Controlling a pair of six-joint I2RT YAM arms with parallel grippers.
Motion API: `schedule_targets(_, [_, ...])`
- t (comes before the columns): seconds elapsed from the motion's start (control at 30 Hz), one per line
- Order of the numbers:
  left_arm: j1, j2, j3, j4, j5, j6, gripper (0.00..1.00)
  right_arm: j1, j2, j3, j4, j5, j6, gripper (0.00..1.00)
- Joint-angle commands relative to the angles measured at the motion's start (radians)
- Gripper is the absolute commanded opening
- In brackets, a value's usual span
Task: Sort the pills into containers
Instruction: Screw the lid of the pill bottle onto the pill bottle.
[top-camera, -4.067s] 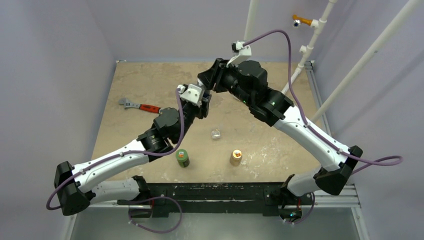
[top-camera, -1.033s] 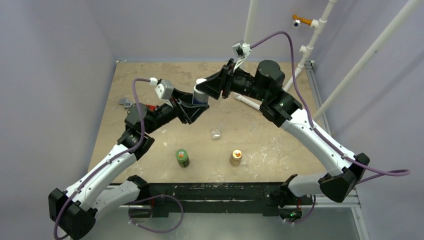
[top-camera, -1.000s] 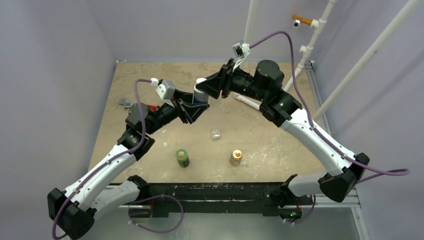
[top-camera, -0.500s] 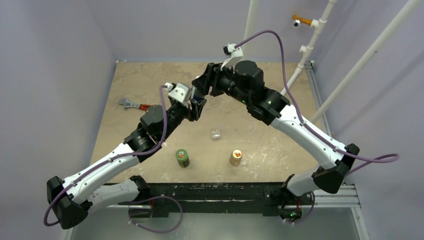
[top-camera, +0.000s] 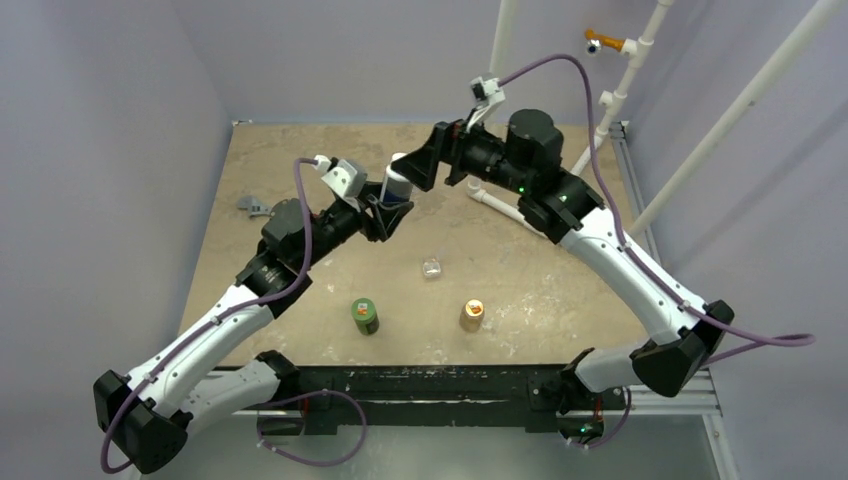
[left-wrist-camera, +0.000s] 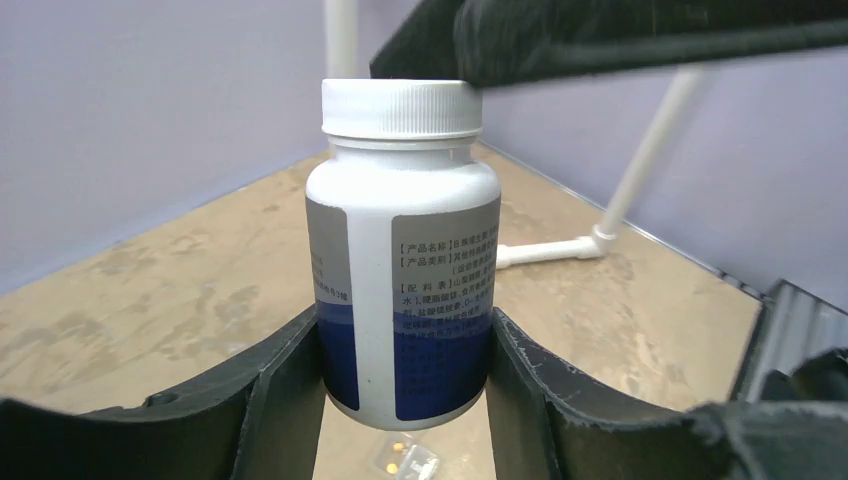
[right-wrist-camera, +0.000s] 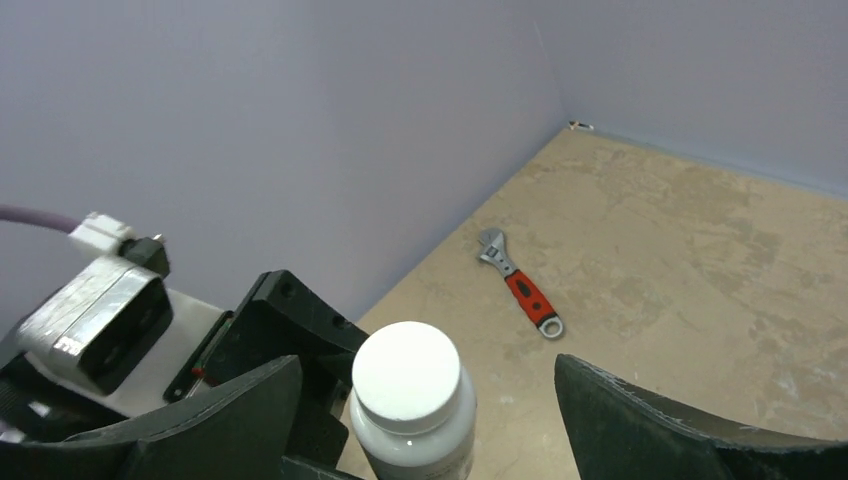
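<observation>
Over the tan table (top-camera: 250, 160), left gripper (left-wrist-camera: 405, 350) jaws grip the bottle (left-wrist-camera: 400, 250) — right gripper (right-wrist-camera: 425, 378) jaws now sprung wide.

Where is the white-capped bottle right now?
Top view: the bottle is held off the table at far centre by the left gripper, with the open right gripper at its cap.

A: The bottle (left-wrist-camera: 405, 250)?
B: White, with white cap (left-wrist-camera: 401, 108) and a grey-and-blue label.
A: The wrench (right-wrist-camera: 520, 283)?
B: Red grip, silver head; the tabletop (top-camera: 300, 160) is mottled beige, walls (right-wrist-camera: 300, 120) lilac.
</observation>
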Motion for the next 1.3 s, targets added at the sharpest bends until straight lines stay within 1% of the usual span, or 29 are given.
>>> schedule_targets(0.0, [0.044,-0.017,-0.012,0.080,0.254,-0.090,0.00,-0.096,-0.093,-0.098,0.242,-0.327,0.022,0.99])
schedule_targets(0.07, [0.064,-0.012,-0.020,0.106,0.330,-0.123,0.00,-0.131,-0.107,-0.133,0.301,-0.426,0.037,0.99])
schedule_targets(0.23, [0.114,0.002,-0.037,0.207,0.508,-0.235,0.00,-0.187,-0.117,-0.214,0.511,-0.634,0.141,0.98])
schedule_targets(0.3, [0.131,0.014,-0.044,0.266,0.573,-0.291,0.00,-0.189,-0.110,-0.218,0.538,-0.680,0.146,0.96])
schedule_targets(0.4, [0.154,0.034,-0.055,0.357,0.648,-0.367,0.00,-0.189,-0.105,-0.234,0.605,-0.729,0.183,0.90])
schedule_targets(0.6, [0.167,0.065,-0.058,0.438,0.703,-0.447,0.00,-0.188,-0.095,-0.229,0.621,-0.718,0.208,0.69])
schedule_targets(0.7, [0.170,0.071,-0.056,0.454,0.711,-0.461,0.00,-0.188,-0.089,-0.230,0.634,-0.716,0.223,0.62])
schedule_targets(0.8, [0.171,0.073,-0.054,0.454,0.712,-0.463,0.00,-0.187,-0.083,-0.227,0.634,-0.716,0.231,0.57])
schedule_targets(0.87, [0.171,0.074,-0.050,0.454,0.714,-0.466,0.00,-0.188,-0.080,-0.225,0.629,-0.716,0.232,0.55])
schedule_targets(1.07, [0.171,0.088,-0.047,0.478,0.728,-0.482,0.00,-0.187,-0.072,-0.222,0.601,-0.704,0.222,0.59])
schedule_targets(1.27, [0.171,0.094,-0.043,0.480,0.730,-0.484,0.00,-0.187,-0.074,-0.216,0.577,-0.693,0.207,0.58])
